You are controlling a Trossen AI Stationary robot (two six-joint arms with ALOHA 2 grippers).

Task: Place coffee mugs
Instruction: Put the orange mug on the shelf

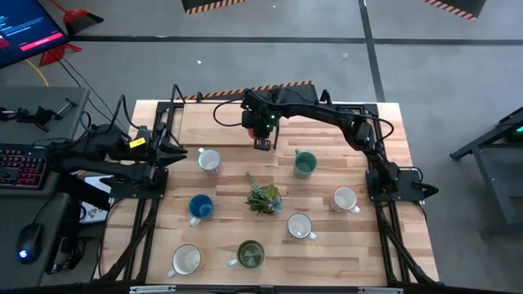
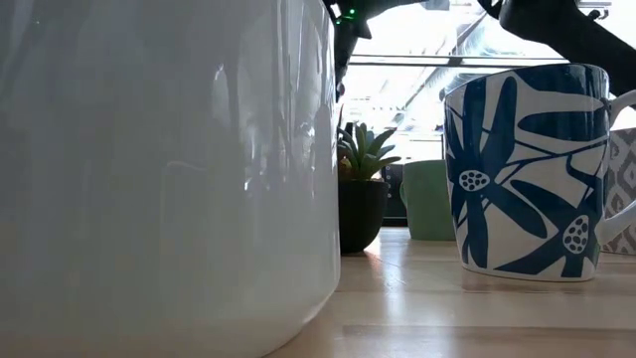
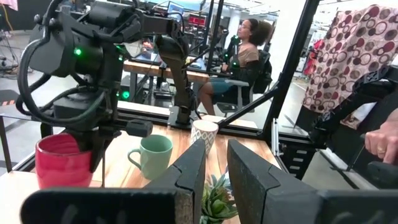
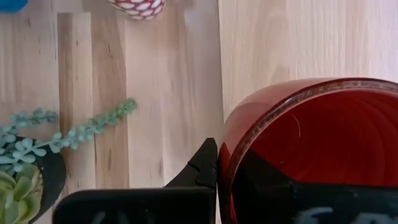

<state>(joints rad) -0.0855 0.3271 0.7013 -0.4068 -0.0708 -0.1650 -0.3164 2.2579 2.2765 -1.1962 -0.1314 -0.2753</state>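
High view: the right gripper [image 1: 262, 144] is hanging over the bench [image 1: 229, 237] near the middle of its far edge, its jaws clamping the rim of the red mug [image 1: 261, 145]. The left gripper [image 1: 178, 153] is waiting at the left edge, fingers narrowly parted and holding nothing. The patterned white mug [image 1: 210, 161] is sitting just beside it; the teal mug [image 1: 304, 164] is standing toward the far right, the blue mug [image 1: 200, 207] left of centre, two white mugs [image 1: 345, 199] [image 1: 299, 226] toward the right edge, and a cream mug [image 1: 186, 260] and the olive mug [image 1: 249, 255] along the near edge. The small plant [image 1: 263, 198] is occupying the centre.

Low view: a white mug wall [image 2: 159, 169] is filling the left half; a blue-flowered mug [image 2: 527, 169] is standing at the right, with the plant [image 2: 363, 189] and a green mug [image 2: 429, 199] showing between them.

Left wrist view: the left fingers [image 3: 249, 180] are standing slightly apart; beyond them the red mug [image 3: 62, 163] is hanging in the right gripper [image 3: 93, 146], beside the teal mug [image 3: 154, 155] and a patterned mug [image 3: 204, 135]. A seated person [image 3: 239, 62] is visible beyond the bench, and a hand [image 3: 382, 140] at the picture's edge.

Right wrist view: the red mug [image 4: 311, 143] is being pinched at its rim, over bare boards near the plant [image 4: 28, 162].
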